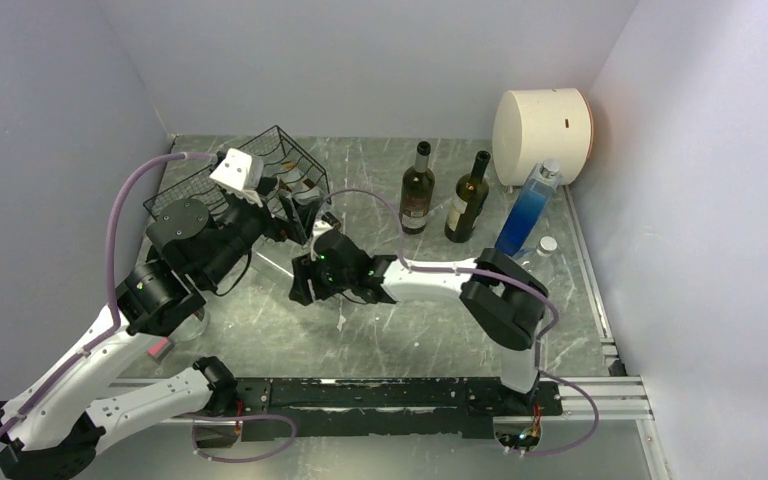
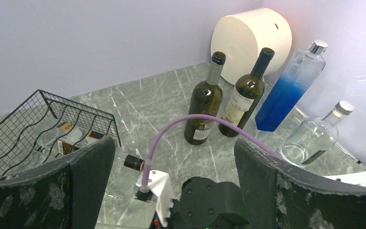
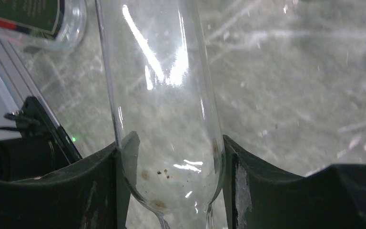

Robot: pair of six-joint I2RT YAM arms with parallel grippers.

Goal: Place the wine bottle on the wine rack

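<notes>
A clear glass wine bottle point(image 3: 157, 95) lies low over the table, and my right gripper point(image 3: 171, 157) is shut on its shoulder, a finger pressed on each side. Its black cap point(image 2: 134, 162) points back toward the right wrist. From above, the right gripper point(image 1: 305, 278) sits mid-table with the clear bottle point(image 1: 275, 262) reaching left of it. The black wire wine rack point(image 1: 250, 165) stands at the back left, holding labelled bottles. My left gripper point(image 2: 174, 143) hangs open and empty above the right wrist, just right of the wine rack point(image 2: 38, 119).
Two dark upright wine bottles point(image 1: 417, 190) point(image 1: 467, 198) stand at the back middle. A blue bottle point(image 1: 526, 210), a small clear bottle point(image 1: 543, 248) and a white cylinder point(image 1: 542, 122) sit by the right wall. Another labelled bottle point(image 3: 28, 14) lies beyond the held one.
</notes>
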